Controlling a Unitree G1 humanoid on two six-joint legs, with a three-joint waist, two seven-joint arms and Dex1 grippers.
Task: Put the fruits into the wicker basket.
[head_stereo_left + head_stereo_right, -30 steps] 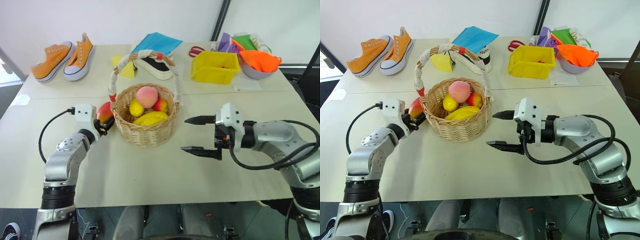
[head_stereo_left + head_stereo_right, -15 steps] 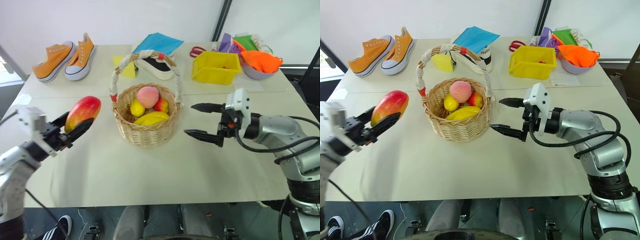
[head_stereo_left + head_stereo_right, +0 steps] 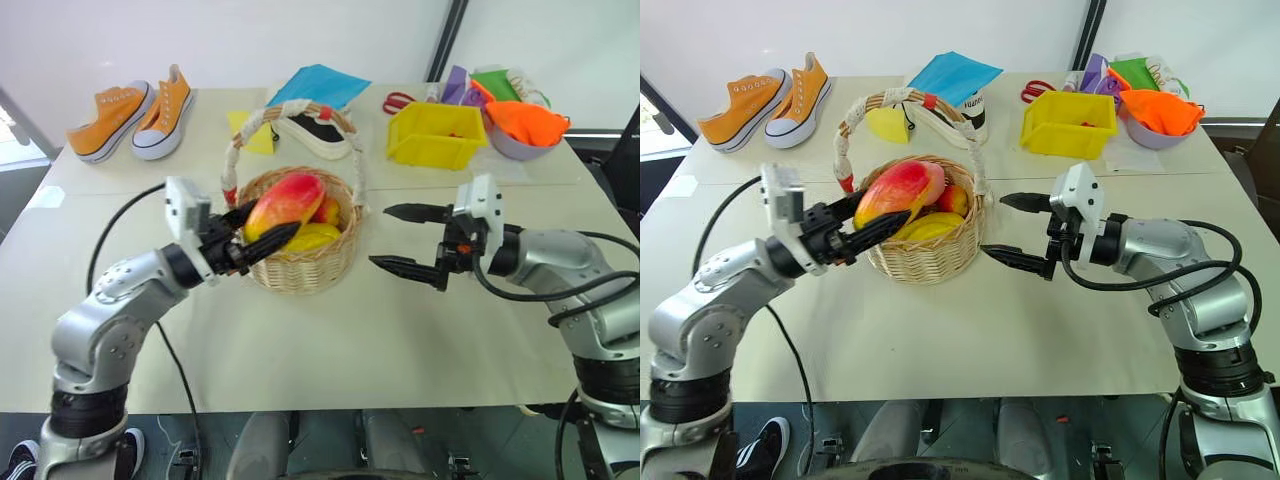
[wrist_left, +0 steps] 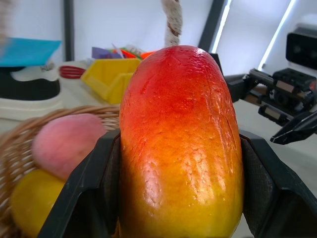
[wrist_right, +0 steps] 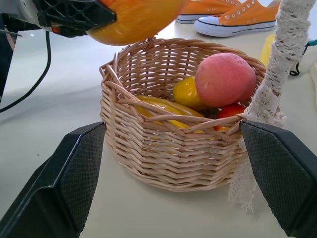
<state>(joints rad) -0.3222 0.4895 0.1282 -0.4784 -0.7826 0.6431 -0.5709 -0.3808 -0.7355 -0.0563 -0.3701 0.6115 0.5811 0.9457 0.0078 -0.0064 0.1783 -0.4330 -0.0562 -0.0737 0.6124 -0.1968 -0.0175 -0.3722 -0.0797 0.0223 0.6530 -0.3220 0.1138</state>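
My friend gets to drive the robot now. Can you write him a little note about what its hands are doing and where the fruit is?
Left gripper: shut on the mango, held up over the near-left rim of the wicker basket, not yet let go.
Right gripper: open, holding nothing, just right of the basket.
Done: the peach, lemon, banana and apple lie in the basket.
Left: move the mango over the middle of the basket, lower it and open the fingers.
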